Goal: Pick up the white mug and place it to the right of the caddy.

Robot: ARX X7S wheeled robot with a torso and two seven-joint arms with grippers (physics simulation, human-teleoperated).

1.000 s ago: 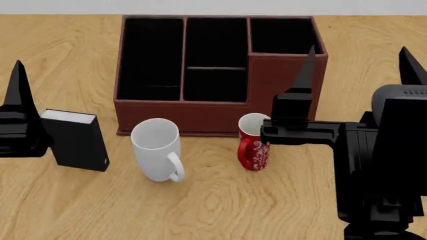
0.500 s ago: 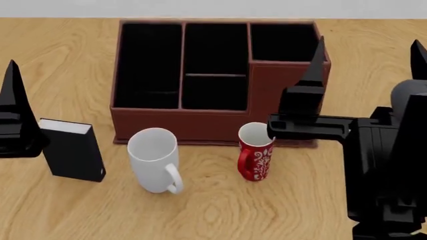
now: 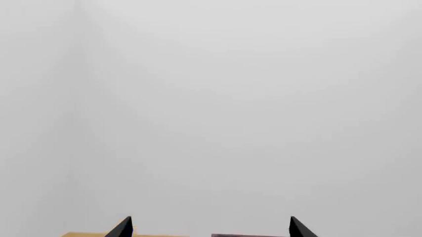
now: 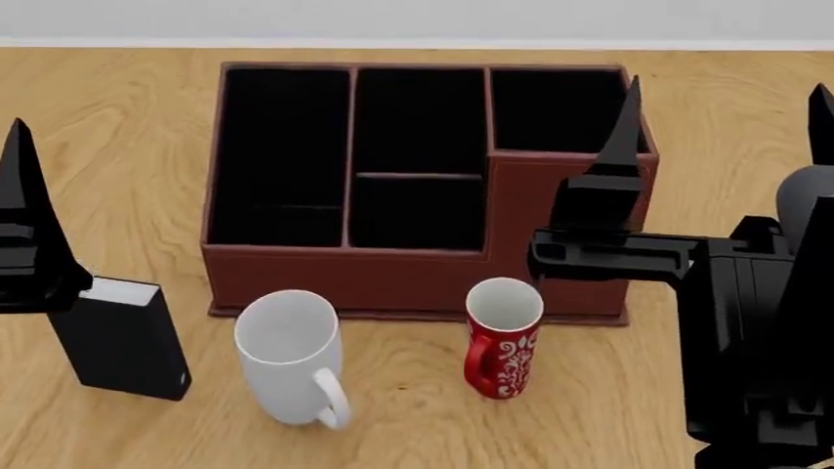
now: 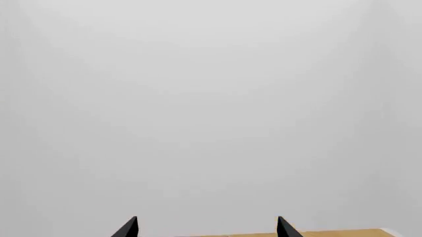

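Observation:
The white mug [image 4: 289, 354] stands upright on the wooden table in front of the caddy's left half, handle toward the viewer's right. The reddish-brown caddy [image 4: 391, 276] sits mid-table with black compartments. My right gripper [image 4: 724, 122] hovers open over the caddy's right end, holding nothing, well right of the mug. Only one finger [image 4: 22, 200] of my left gripper shows in the head view, at the far left edge. The left wrist view shows the left gripper [image 3: 211, 228] open against a blank wall. In the right wrist view the right gripper [image 5: 207, 228] is likewise open.
A red patterned mug [image 4: 503, 338] stands in front of the caddy's right part, just below my right arm. A small black book-like box [image 4: 124, 340] stands left of the white mug. Bare wooden table [image 4: 729, 88] lies to the caddy's right.
The head view has shifted: caddy, mugs and black box all sit lower in the picture than before. Both grippers stay open and empty.

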